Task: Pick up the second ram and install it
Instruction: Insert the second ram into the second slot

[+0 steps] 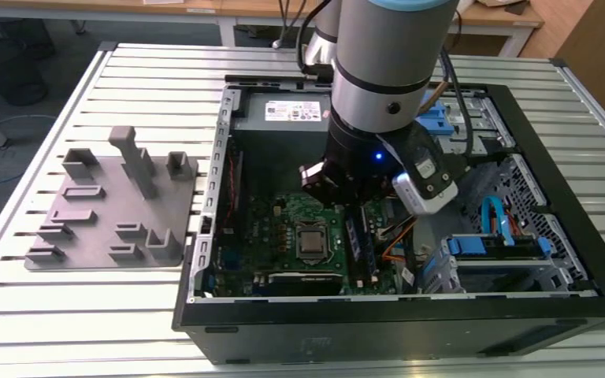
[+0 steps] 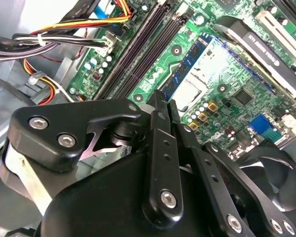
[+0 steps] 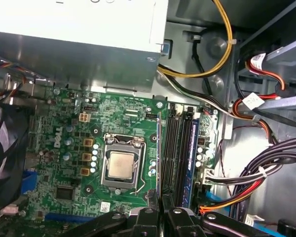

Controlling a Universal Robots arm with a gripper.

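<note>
A slatted metal table (image 1: pixel 92 315) is carrying an open computer case (image 1: pixel 408 339) across the middle and right of the exterior view, with a grey fixture block (image 1: pixel 82 228) toward the exterior view's left. The arm is reaching down into the case. The gripper (image 2: pixel 164 101) is hanging over the motherboard (image 3: pixel 69 163), fingers clenching the second ram (image 2: pixel 187 66). The stick is jutting out edge-on from the fingertips, above the board and just beside the black memory slots (image 3: pixel 175 148) in both wrist views. So pickup is looking done, seating not. The stick appears to be riding clear of its slot, though from these angles I cannot tell whether its lower edge is touching. Another blue-labelled stick (image 3: pixel 191 158) is sitting in a slot on the far side of the bank from the held one, so one module is looking installed. The case is holding the motherboard with its CPU socket (image 3: pixel 122 165), a power supply (image 1: pixel 281 112) at the exterior view's upper middle, blue drive bays (image 1: pixel 491 244) at its right, and bundled cables (image 3: pixel 266 173). The fixture block is showing just its posts, no stick that I can make out.
</note>
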